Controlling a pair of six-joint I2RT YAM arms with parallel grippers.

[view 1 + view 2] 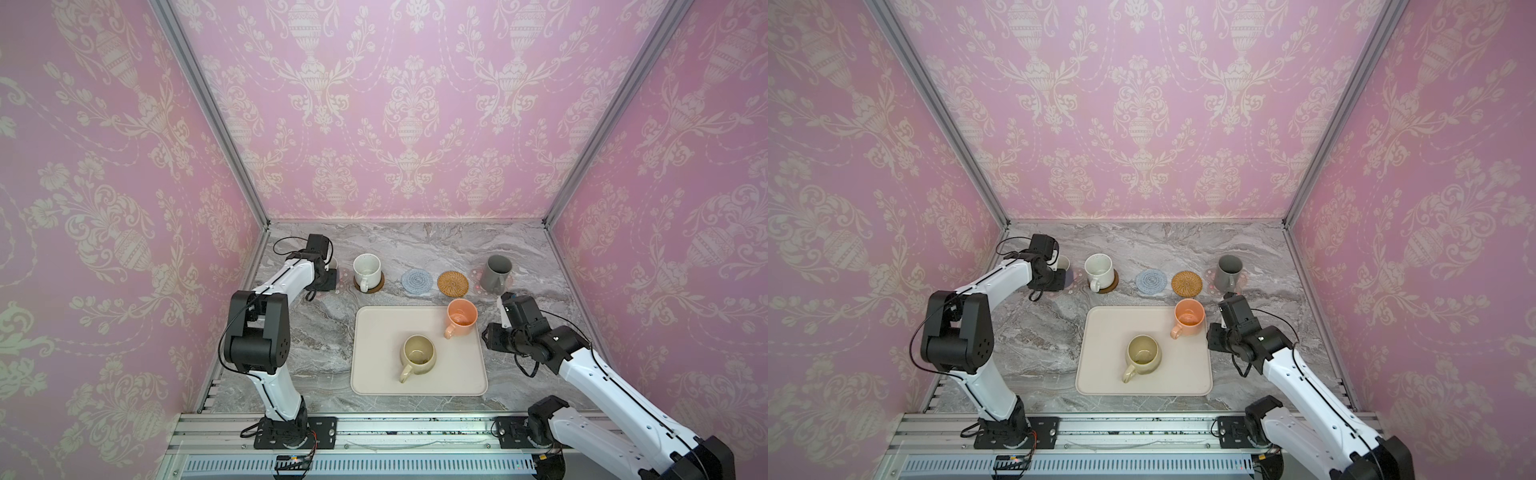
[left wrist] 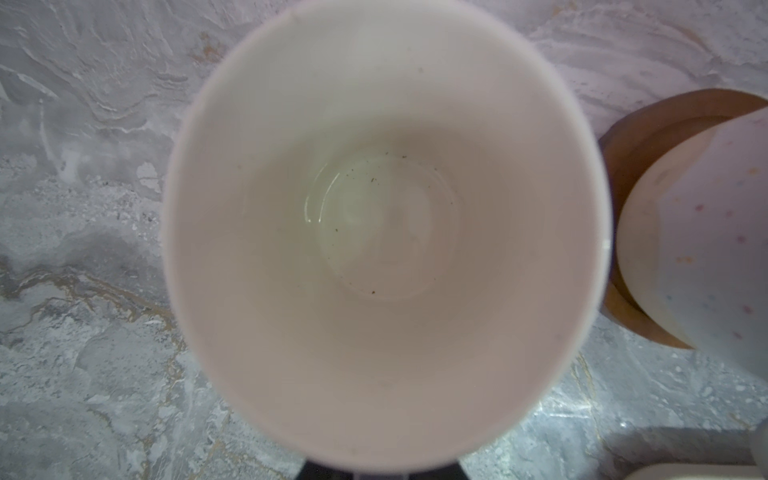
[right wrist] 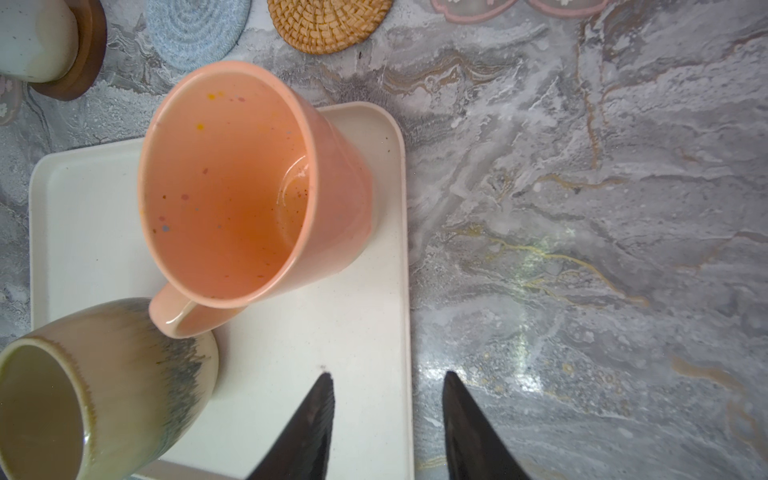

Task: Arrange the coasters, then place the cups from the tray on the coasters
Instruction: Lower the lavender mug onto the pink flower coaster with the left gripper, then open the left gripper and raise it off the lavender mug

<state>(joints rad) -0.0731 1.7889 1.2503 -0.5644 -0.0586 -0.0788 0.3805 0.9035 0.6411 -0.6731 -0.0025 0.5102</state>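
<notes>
Along the back, the white cup (image 1: 366, 270) stands on the wooden coaster (image 1: 375, 287), and the tall grey cup (image 1: 496, 272) on a pink flower coaster (image 1: 477, 276). Between them the blue-grey crocheted coaster (image 1: 417, 281) and the rattan coaster (image 1: 452, 283) lie bare. The peach cup (image 1: 461, 316) and the cream-yellow cup (image 1: 417, 353) stand on the beige tray (image 1: 374, 332). My left gripper (image 1: 326, 277) is at the far left, right over a white-inside cup (image 2: 382, 249) that fills the left wrist view and hides the jaws. My right gripper (image 3: 386, 374) hangs open and empty over the tray's right edge.
The side walls stand close to both ends of the coaster row. The white cup (image 2: 706, 249) on its wooden coaster (image 2: 623, 137) is a short gap from the cup under my left gripper. A pink flower coaster (image 1: 1070, 275) partly shows beneath that gripper.
</notes>
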